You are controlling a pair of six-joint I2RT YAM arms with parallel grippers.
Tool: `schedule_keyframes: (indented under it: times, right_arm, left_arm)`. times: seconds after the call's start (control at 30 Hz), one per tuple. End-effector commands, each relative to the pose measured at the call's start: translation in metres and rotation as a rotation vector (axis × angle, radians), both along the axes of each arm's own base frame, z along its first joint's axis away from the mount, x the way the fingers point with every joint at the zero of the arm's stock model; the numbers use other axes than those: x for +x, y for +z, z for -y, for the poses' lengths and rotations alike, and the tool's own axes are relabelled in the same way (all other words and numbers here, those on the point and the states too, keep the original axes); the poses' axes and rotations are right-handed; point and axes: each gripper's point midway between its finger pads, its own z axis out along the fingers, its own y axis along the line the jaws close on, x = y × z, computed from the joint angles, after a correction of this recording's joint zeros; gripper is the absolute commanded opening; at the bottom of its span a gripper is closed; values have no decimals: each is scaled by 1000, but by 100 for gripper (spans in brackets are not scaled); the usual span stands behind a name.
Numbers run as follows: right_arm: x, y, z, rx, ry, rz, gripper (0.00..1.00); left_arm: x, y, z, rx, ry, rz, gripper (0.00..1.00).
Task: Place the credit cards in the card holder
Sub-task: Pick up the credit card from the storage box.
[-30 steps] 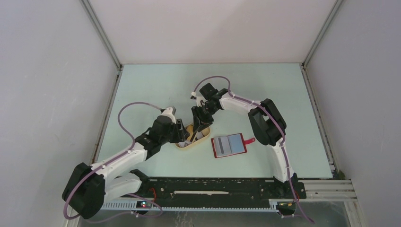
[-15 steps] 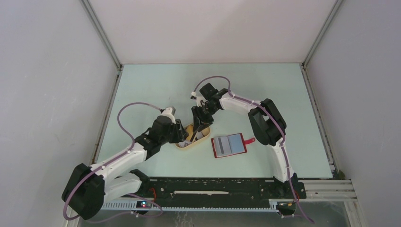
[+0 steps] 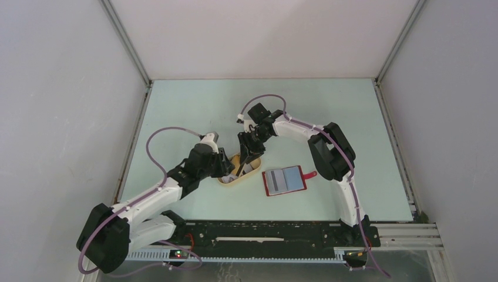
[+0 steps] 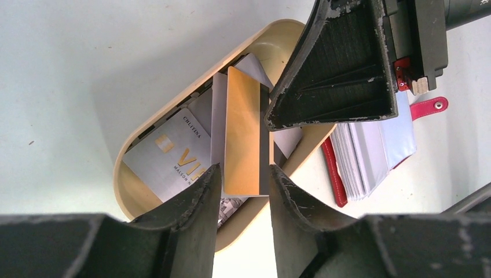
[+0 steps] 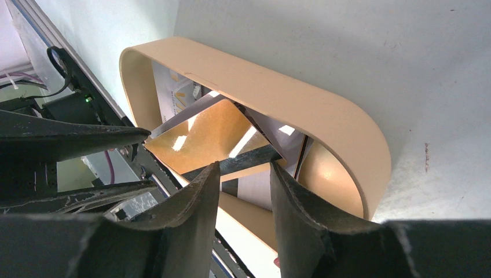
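Bracketing orange-gold card [image 4: 242, 130] in beige tray [image 4: 132, 194]: left hand [image 4: 244, 171], right hand [image 5: 244, 168].

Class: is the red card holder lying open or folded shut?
Open: the card holder lies spread flat, its grey-blue inner pockets facing up.

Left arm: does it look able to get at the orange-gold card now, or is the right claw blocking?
Probably yes. The near end of the orange-gold card sits between the fingers of the left claw, above the tray; the right claw is part open by the far end.
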Motion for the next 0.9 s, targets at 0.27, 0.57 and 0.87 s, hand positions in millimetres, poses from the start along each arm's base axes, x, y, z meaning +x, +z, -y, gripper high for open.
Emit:
schedule_keyframes:
  times: [0.27,0.57,0.87]
  right_arm:
    - [-3,-23,3,-63,16,-2,47]
    - [-3,-23,3,-63,17,0,47]
    - [-4,-22,3,-61,20,-2,47]
  left_arm:
    - [0,-4,2,-27,7,-13,41]
    - [-2,-7,7,-47,-6,-38,40]
    - [0,-14,13,-107,3,-67,38]
